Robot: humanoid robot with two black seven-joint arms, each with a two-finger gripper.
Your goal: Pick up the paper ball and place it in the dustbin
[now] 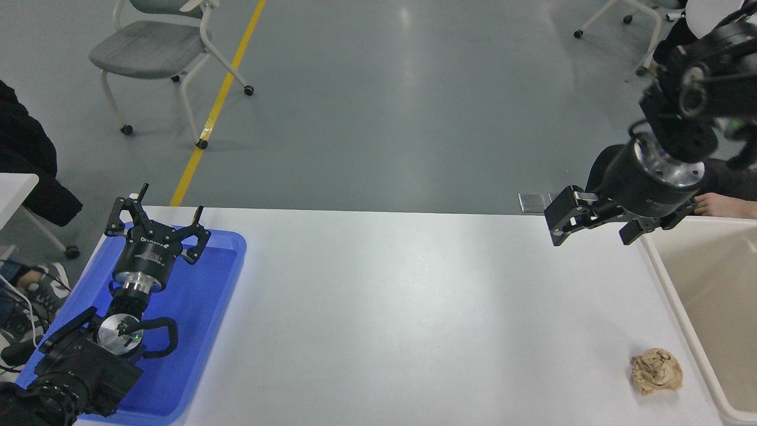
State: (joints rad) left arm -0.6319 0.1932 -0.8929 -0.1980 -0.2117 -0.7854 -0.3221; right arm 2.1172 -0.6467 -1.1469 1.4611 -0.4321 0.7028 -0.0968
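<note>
The tan crumpled paper ball (656,371) lies on the white table (414,319) near its front right corner, just left of the dustbin. The dustbin (674,296), a cream rectangular tub, stands at the right edge, partly cut off by the picture. My right gripper (591,234) is open and empty, held in the air over the table's far right, well beyond the ball and beside the bin's far corner. My left gripper (157,222) is open and parked over the blue tray at the lower left.
A shallow blue tray (201,319) sits at the table's left end under the left arm. A person's dark trouser leg and hand (724,204) show behind the bin at the far right. Chairs stand on the grey floor beyond the table.
</note>
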